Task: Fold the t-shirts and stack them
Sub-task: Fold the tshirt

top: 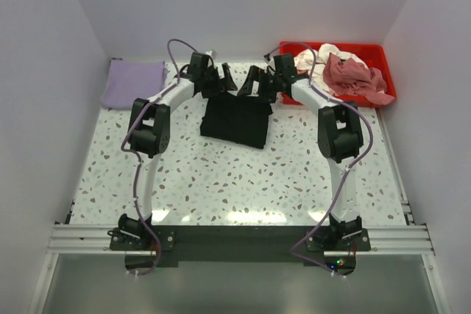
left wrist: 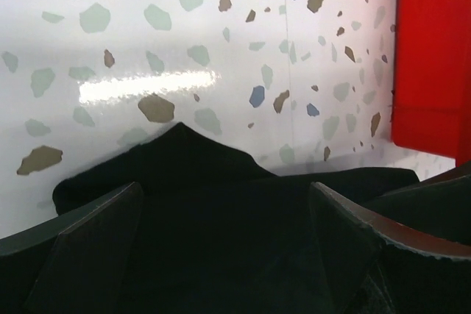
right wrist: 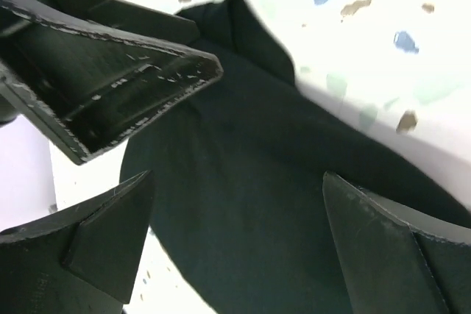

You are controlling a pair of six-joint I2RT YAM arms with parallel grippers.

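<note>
Wrist cams: left gripper (left wrist: 224, 189), right gripper (right wrist: 239, 178) both spread wide over black shirt (top: 235, 120). Only overhead shows the dusty-rose shirt (top: 353, 79) in red tray (top: 364, 47).

The right gripper (right wrist: 237, 185) is hanging with its two fingers spread wide apart, and the black t-shirt (right wrist: 250, 255) is filling the gap between them. The shirt is lying rumpled on the speckled white table (right wrist: 368, 42) — and from the upper left the other arm's scuffed finger (right wrist: 140, 86) is poking in over the cloth's edge.
</note>
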